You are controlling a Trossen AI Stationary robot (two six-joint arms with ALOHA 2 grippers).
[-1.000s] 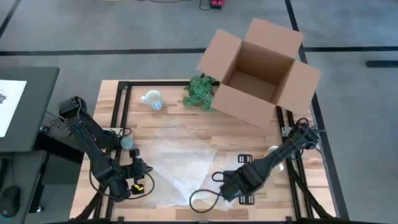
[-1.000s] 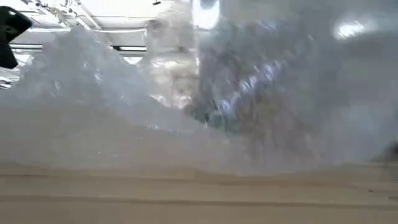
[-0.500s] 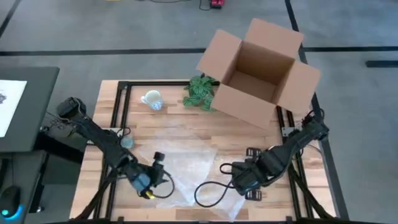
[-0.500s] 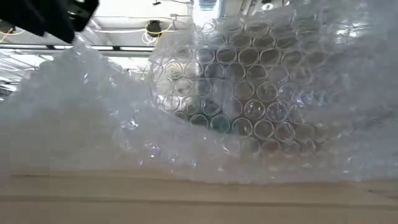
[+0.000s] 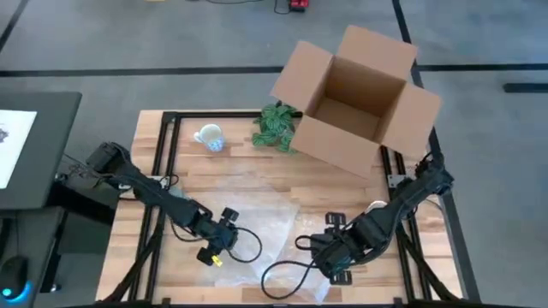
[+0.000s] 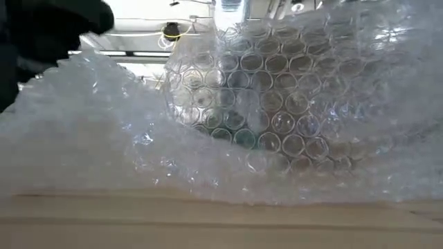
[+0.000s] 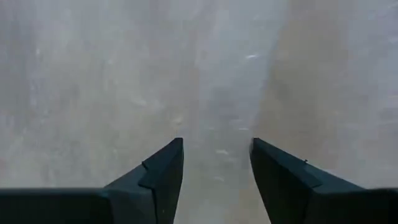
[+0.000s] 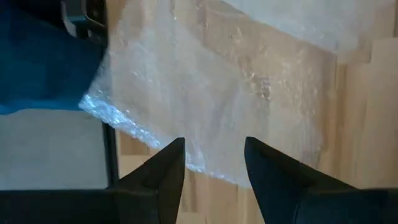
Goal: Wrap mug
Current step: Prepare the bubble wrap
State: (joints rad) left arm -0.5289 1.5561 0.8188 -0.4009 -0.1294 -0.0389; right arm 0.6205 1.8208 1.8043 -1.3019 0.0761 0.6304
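The mug [image 5: 209, 137] lies near the green plant [image 5: 276, 126] and open box [image 5: 355, 96], well apart from the bubble wrap [image 5: 257, 227]. Both end effectors, left [image 7: 214, 165] and right [image 8: 213, 158], are spread over the wrap; the left has moved inward.

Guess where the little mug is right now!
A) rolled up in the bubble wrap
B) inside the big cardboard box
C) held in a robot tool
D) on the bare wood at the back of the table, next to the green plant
D: the mug lies on bare wood beside the plant, away from the bubble wrap.
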